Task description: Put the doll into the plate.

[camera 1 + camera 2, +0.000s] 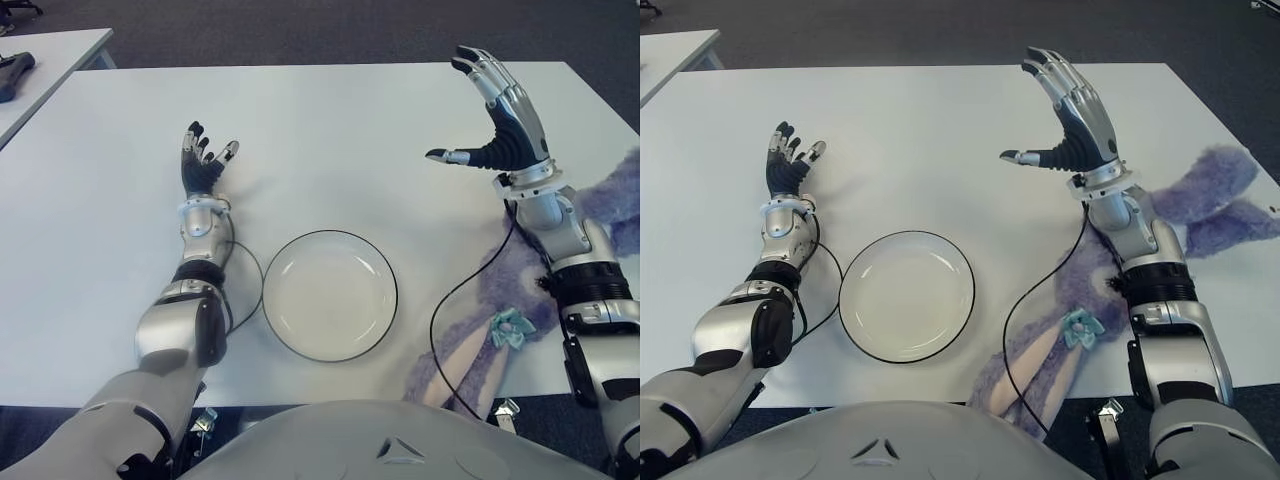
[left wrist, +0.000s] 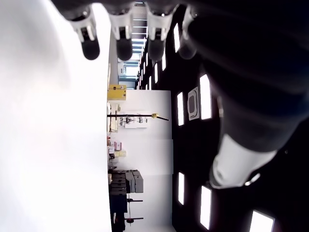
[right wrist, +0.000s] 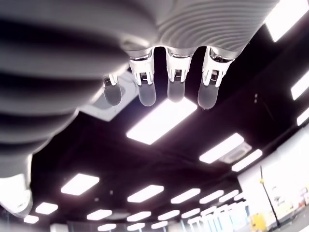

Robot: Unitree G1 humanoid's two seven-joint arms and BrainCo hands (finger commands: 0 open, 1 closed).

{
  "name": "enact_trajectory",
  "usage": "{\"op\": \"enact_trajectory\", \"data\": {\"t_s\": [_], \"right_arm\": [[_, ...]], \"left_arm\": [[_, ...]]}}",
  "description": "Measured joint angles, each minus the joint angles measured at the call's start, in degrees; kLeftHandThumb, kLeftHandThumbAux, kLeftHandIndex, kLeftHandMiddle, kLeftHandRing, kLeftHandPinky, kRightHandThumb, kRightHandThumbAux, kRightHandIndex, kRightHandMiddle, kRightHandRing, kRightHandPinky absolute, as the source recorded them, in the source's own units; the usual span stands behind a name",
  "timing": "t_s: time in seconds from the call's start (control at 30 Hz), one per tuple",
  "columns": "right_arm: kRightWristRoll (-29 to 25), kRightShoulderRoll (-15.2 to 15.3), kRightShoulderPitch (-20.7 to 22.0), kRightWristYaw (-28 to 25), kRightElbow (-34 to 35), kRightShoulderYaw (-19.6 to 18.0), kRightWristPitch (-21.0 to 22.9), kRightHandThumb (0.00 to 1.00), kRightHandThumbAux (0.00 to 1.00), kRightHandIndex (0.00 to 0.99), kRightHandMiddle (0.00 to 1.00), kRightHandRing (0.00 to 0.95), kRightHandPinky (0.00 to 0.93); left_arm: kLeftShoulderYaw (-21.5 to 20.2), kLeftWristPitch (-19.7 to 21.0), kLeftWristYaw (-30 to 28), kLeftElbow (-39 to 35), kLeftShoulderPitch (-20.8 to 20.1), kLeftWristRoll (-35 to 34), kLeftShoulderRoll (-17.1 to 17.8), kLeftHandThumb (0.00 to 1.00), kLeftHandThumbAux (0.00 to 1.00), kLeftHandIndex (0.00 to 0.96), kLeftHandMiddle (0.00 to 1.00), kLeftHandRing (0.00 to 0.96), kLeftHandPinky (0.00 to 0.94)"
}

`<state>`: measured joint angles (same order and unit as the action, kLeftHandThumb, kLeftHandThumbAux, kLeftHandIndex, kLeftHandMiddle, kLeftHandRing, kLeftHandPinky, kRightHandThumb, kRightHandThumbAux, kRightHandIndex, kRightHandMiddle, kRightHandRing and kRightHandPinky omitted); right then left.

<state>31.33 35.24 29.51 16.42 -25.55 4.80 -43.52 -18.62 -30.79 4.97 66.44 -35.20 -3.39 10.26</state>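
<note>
A purple plush rabbit doll (image 1: 1205,205) lies on the right side of the white table (image 1: 330,140), partly under my right forearm, with its long ears (image 1: 1040,365) hanging over the front edge. An empty white plate (image 1: 330,295) with a dark rim sits at the front middle. My right hand (image 1: 490,115) is raised above the table behind the doll, fingers spread and holding nothing; its wrist view shows straight fingertips (image 3: 176,92) against ceiling lights. My left hand (image 1: 207,158) shows left of the plate, fingers (image 2: 120,46) extended and empty.
Black cables curl on the table on either side of the plate (image 1: 250,270) (image 1: 445,300). A second table with a dark object (image 1: 14,72) stands at the far left. The table's front edge runs just before the plate.
</note>
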Motion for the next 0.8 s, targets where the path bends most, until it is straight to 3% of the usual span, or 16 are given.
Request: {"op": "enact_trajectory", "data": {"t_s": [0.47, 0.8], "right_arm": [[-2.46, -1.24, 6.8, -4.06, -1.54, 0.26, 1.09, 0.039, 0.526, 0.005, 0.036, 0.007, 0.0], [-4.53, -1.21, 7.43, -3.7, 1.77, -1.87, -2.99, 0.075, 0.624, 0.032, 0.091, 0.074, 0.069]], "left_arm": [[0.01, 0.0, 0.51, 0.0, -0.09, 0.07, -0.2, 0.063, 0.764, 0.035, 0.027, 0.005, 0.038], [0.18, 0.0, 0.9, 0.0, -0.3, 0.16, -0.51, 0.06, 0.755, 0.035, 0.018, 0.0, 0.025]]}}
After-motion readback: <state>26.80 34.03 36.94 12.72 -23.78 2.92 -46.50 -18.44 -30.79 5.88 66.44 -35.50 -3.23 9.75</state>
